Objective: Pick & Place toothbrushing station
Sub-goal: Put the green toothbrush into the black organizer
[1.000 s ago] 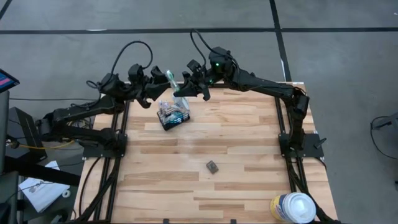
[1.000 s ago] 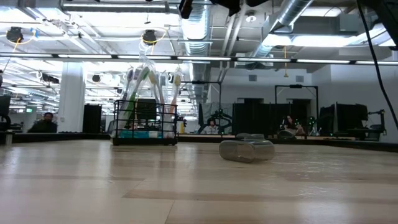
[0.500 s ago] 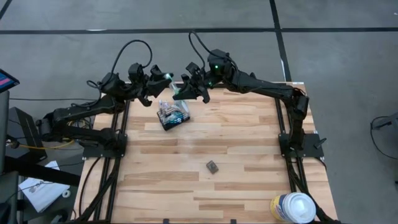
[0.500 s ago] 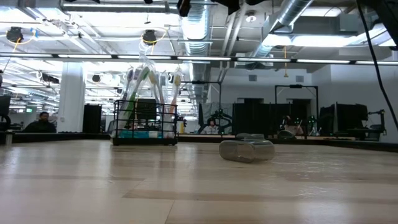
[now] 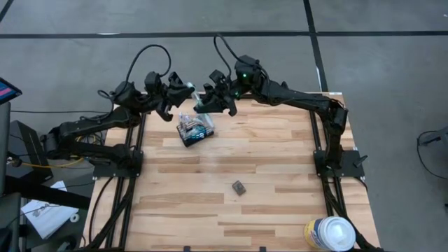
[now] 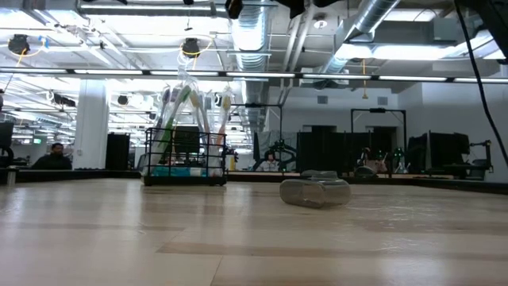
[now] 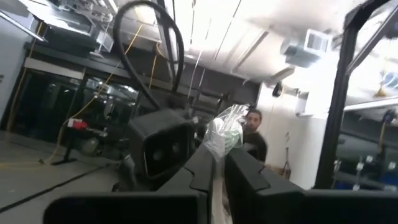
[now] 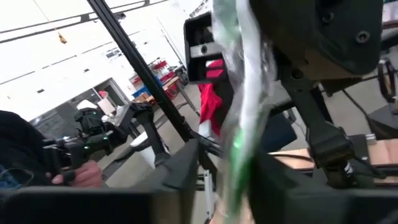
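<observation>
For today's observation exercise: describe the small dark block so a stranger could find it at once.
Start at the pale wooden plank table. Near its middle lies a small dark grey block, alone, well apart from the black wire-mesh caddy and the large white round canister.

No text, label, brand, number or sign could be read anywhere in these views. The canister (image 5: pixel 329 234) at the table's near right corner bore printing too small to make out, and the tubes in the caddy (image 5: pixel 195 129) showed only blue and white patches, no letters. The papers (image 5: pixel 47 213) on the floor left of the table carried marks that could not be read. The screen (image 5: pixel 8 90) at the far left edge showed colour only.
</observation>
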`<state>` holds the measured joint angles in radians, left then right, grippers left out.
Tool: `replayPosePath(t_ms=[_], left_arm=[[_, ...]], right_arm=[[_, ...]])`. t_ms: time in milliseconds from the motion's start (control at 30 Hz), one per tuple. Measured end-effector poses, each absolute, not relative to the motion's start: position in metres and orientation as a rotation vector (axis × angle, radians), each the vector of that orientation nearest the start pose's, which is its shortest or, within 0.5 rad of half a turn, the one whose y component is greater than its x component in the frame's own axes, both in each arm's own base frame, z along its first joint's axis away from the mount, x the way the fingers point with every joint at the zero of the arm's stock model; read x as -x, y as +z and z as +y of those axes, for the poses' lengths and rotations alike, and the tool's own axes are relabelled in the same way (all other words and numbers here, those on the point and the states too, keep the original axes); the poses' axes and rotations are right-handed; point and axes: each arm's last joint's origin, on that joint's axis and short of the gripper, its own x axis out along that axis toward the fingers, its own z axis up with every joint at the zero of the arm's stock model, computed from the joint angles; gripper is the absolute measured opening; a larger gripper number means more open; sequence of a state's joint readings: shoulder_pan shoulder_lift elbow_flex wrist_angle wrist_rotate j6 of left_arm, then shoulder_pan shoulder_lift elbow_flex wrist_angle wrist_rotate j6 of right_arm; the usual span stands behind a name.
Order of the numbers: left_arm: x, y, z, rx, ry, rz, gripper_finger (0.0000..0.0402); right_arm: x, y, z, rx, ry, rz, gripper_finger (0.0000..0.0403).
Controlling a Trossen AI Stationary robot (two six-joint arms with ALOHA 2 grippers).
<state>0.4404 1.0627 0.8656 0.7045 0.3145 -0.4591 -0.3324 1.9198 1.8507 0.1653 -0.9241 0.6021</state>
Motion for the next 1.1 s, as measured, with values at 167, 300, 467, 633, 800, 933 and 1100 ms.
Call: replayPosePath(t_ms=[167, 300, 467, 633, 800, 933, 1100], left_arm=[[-0.206, 0.385, 0.091, 0.244, 0.056, -0.385, 0.0008], [-0.202, 0.384, 0.093, 0.238, 0.031, -0.352, 0.0008], [-0.191, 0.389, 0.094, 0.215, 0.013, -0.360, 0.0008], [-0.184, 0.394, 0.093, 0.200, 0.016, -0.382, 0.0007], [-0.178, 0.394, 0.089, 0.212, -0.005, -0.347, 0.0007], [-0.170, 0.383, 0.084, 0.251, 0.015, -0.198, 0.0007], [-0.160, 0.369, 0.078, 0.294, 0.046, -0.033, 0.0007]], right_arm=[[-0.423, 0.404, -0.131, -0.561, 0.643, 0.118, 0.0193], [-0.421, 0.405, -0.134, -0.593, 0.681, 0.139, 0.0245], [-0.420, 0.405, -0.135, -0.612, 0.680, 0.147, 0.0264], [-0.419, 0.407, -0.136, -0.600, 0.683, 0.133, 0.0264], [-0.417, 0.407, -0.142, -0.605, 0.669, 0.132, 0.0264], [-0.413, 0.408, -0.153, -0.604, 0.646, 0.122, 0.0264], [-0.408, 0.408, -0.166, -0.609, 0.616, 0.113, 0.0265]])
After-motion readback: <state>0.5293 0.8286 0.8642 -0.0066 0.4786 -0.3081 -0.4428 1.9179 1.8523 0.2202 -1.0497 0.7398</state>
